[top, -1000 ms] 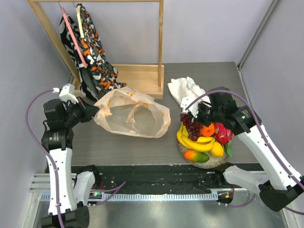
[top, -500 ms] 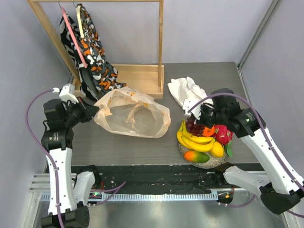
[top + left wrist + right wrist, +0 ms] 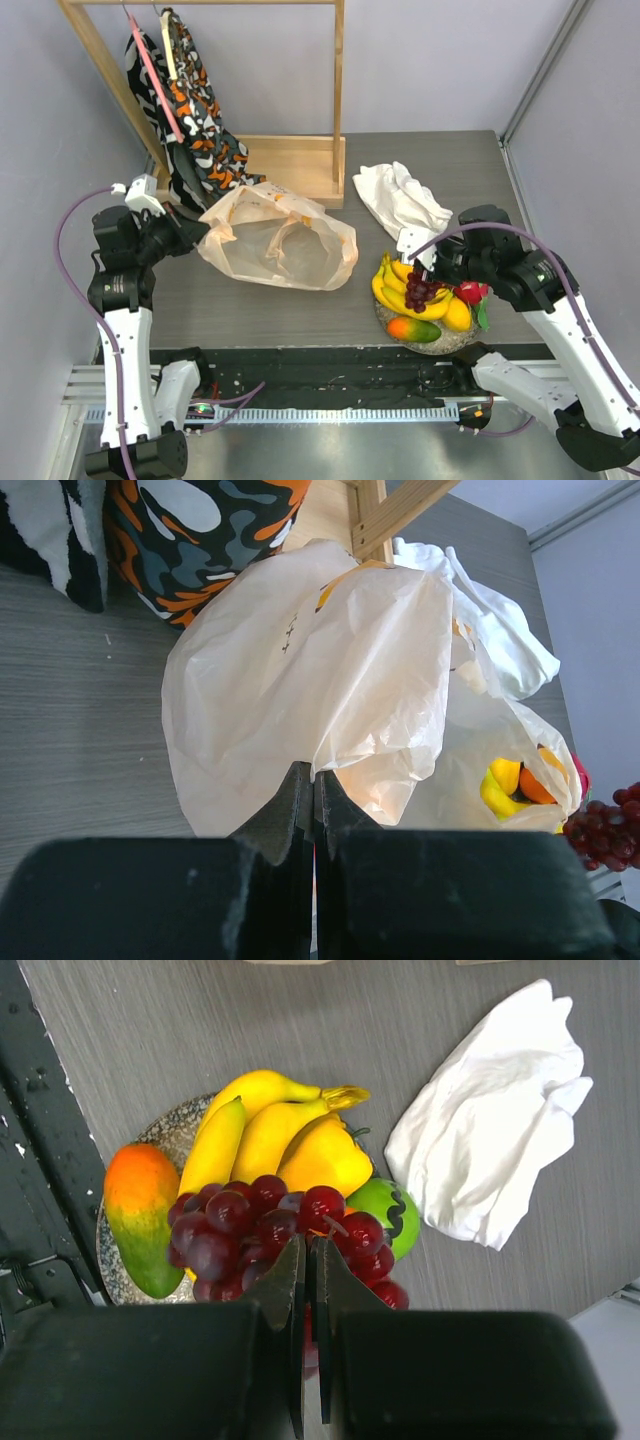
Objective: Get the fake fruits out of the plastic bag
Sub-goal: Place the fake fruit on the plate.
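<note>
As the left gripper point(image 3: 313, 776) keeps pinching the plastic bag point(image 3: 330, 660), the right gripper point(image 3: 310, 1247), clamping the grapes point(image 3: 232, 1212), has shifted nearer.

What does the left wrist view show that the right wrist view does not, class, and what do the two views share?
Only the left wrist view shows the plastic bag, its edge pinched in the shut left gripper, with the patterned fabric and wooden frame behind it. Only the right wrist view shows the mango and lime piled on a speckled plate, with the right gripper shut on the grapes. Both show the grapes, at the left wrist view's right edge, and the grey table.
</note>
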You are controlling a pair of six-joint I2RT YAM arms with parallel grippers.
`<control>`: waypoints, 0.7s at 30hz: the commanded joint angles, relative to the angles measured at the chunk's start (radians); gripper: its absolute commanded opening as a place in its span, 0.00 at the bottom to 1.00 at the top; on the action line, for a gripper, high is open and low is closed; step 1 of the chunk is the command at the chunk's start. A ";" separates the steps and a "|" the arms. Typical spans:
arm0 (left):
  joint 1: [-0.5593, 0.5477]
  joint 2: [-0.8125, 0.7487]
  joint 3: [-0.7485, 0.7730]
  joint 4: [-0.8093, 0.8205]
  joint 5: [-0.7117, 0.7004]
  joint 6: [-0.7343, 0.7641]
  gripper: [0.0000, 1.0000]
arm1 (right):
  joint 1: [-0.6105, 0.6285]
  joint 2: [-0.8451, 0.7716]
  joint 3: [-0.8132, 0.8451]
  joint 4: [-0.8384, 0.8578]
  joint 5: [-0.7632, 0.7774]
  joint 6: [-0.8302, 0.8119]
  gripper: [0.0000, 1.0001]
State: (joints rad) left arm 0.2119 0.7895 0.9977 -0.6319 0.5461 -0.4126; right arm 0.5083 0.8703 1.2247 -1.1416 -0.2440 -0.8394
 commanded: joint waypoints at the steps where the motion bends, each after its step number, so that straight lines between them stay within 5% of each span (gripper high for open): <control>1: 0.007 -0.003 0.010 0.049 0.021 -0.008 0.00 | -0.004 0.006 -0.034 0.055 0.015 -0.058 0.01; 21: 0.007 -0.003 0.009 0.031 0.012 0.006 0.00 | -0.004 -0.034 -0.218 0.147 0.091 -0.090 0.01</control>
State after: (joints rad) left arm 0.2119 0.7837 0.9974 -0.6327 0.5461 -0.4118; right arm 0.5083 0.8398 1.0229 -1.0882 -0.1799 -0.9257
